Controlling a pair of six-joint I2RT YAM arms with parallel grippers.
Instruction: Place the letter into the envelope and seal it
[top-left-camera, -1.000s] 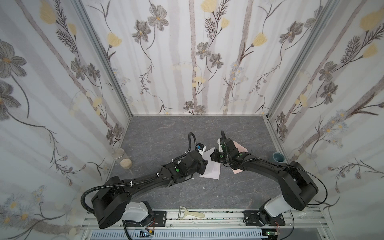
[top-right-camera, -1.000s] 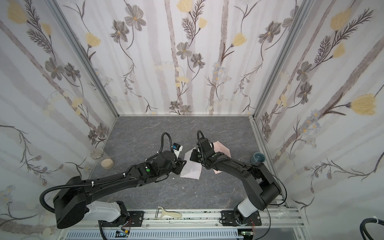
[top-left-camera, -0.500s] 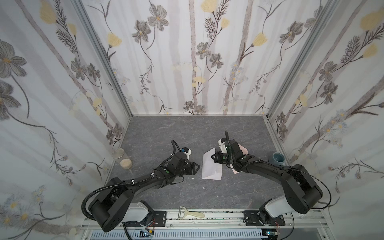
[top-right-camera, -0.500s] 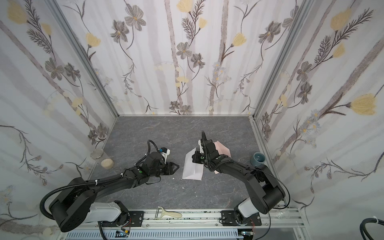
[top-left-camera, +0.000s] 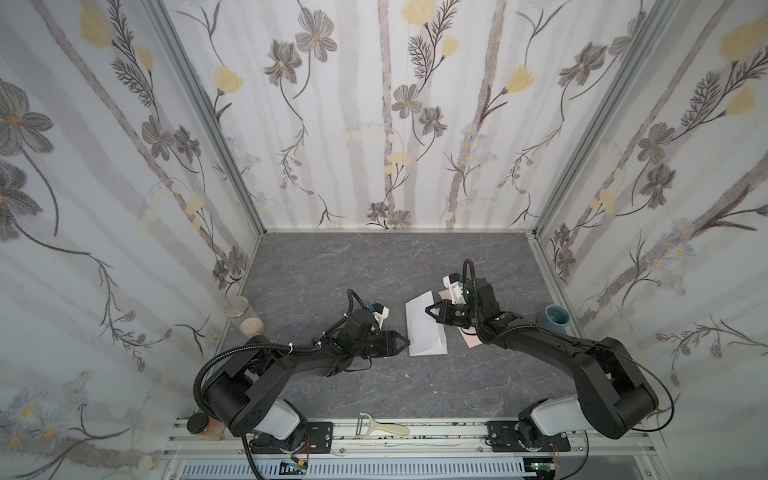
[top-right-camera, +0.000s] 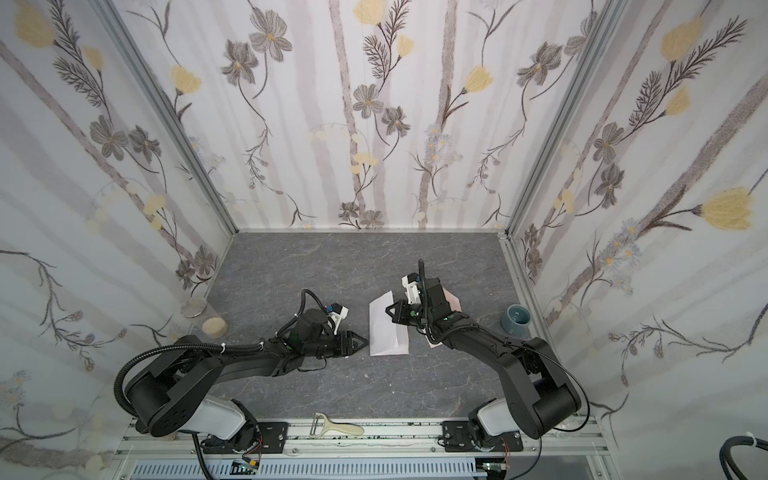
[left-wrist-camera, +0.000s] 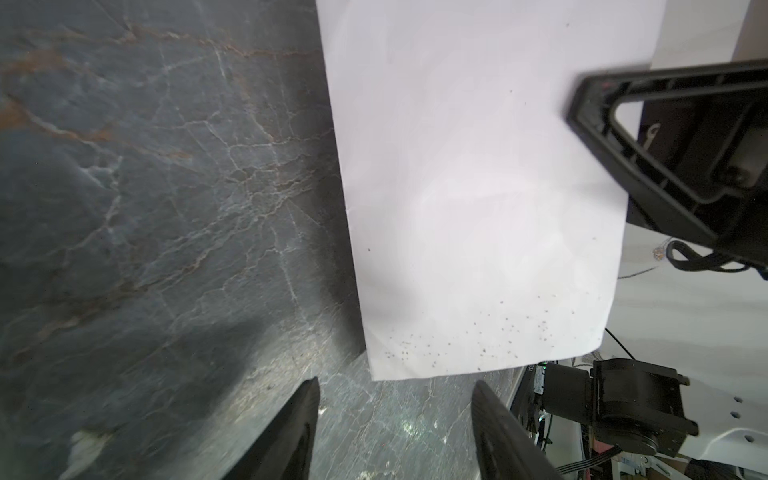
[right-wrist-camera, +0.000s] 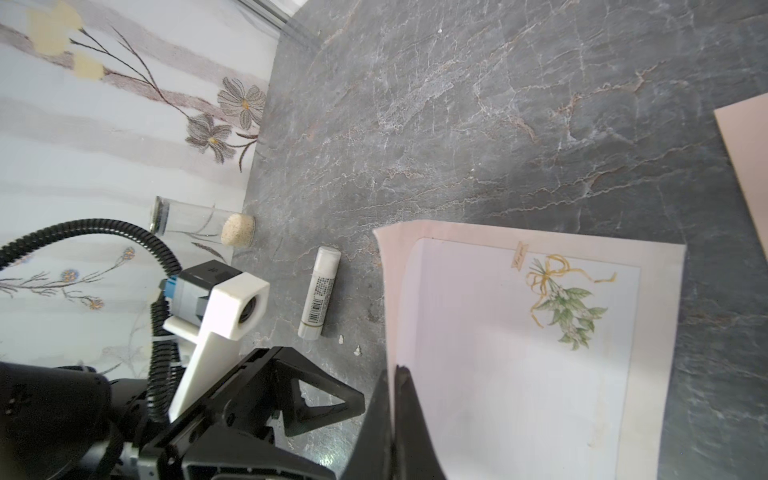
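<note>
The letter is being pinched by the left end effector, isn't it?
No. It is the right end effector that pinches the letter, as the right wrist view shows. The left end effector is open, just short of the paper.

No word or number can be read with certainty. In the right wrist view, the glue stick (right-wrist-camera: 319, 291) lying on the tabletop (right-wrist-camera: 457, 124) has a barcode (right-wrist-camera: 314, 308) and lines of fine print running along its side, all too small to make out. The letter (right-wrist-camera: 519, 374) has a small tan tag (right-wrist-camera: 519, 254) printed just beside its bouquet. The tag carries a short line of slanted script, too faint and too small to read.
</note>
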